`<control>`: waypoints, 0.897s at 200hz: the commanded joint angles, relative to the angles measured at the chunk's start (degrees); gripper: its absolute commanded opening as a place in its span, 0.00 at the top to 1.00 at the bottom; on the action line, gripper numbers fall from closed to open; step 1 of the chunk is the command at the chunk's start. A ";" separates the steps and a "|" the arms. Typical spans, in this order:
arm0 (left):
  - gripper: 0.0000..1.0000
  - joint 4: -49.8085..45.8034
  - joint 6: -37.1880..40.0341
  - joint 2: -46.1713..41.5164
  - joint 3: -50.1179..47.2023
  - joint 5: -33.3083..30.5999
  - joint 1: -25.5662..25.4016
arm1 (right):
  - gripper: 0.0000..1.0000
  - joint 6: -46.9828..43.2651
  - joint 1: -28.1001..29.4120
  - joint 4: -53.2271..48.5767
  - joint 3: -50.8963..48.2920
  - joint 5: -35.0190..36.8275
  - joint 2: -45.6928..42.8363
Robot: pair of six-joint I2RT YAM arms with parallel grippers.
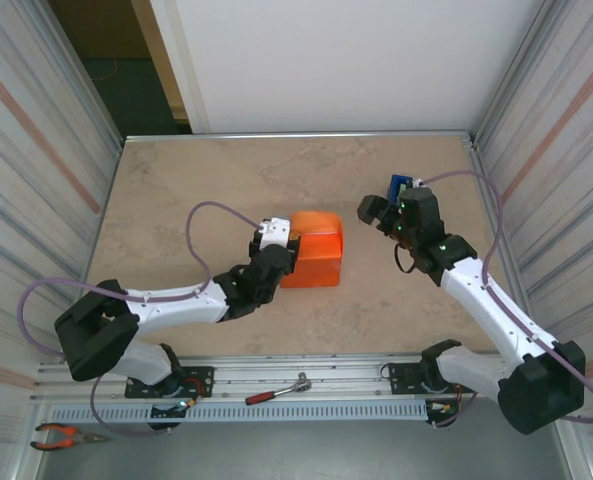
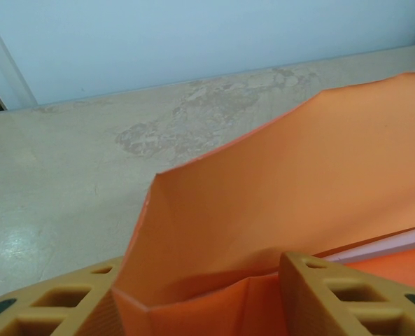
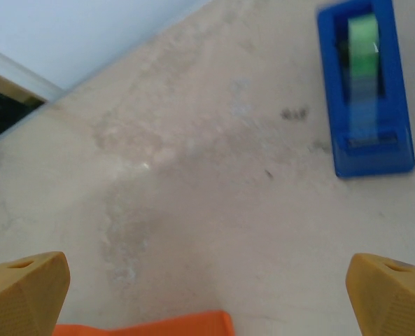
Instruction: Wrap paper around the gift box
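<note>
The gift box (image 1: pixel 314 258) sits at the centre of the top view, under the orange paper (image 2: pixel 298 196), with the left gripper (image 1: pixel 276 250) against its left side.
In the left wrist view a flap of the paper stands up above the tan fingers (image 2: pixel 333 294), and a folded end fills the gap between them; the jaws stand partly apart, and a firm pinch cannot be told. To the right of the box, the right gripper (image 3: pixel 208 283) hangs over the beige table (image 1: pixel 196 190) with jaws spread wide and holding nothing. A blue tape dispenser (image 3: pixel 367 91) lies in the upper right of its wrist view.
</note>
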 commanded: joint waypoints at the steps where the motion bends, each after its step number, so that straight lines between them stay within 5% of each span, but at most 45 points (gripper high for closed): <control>1: 0.45 -6.07 2.62 2.04 0.39 -3.48 -0.60 | 0.01 4.42 -2.24 0.47 -3.28 -11.42 -1.57; 27: 0.45 -6.31 3.30 2.38 0.58 -4.02 -0.56 | 0.04 5.75 -2.41 1.97 -5.99 -13.90 -1.46; 55: 0.45 -6.60 3.69 2.70 0.73 -4.20 -0.60 | 0.26 7.27 -2.11 3.25 -8.33 -16.63 -1.17; 108: 0.46 -6.92 3.35 2.97 0.68 -4.22 -0.69 | 0.99 8.17 -1.82 5.54 -9.28 -19.99 -1.34; 179: 0.46 -7.28 2.30 3.23 0.34 -4.11 -0.72 | 1.00 9.42 1.31 7.84 -6.87 -18.59 1.20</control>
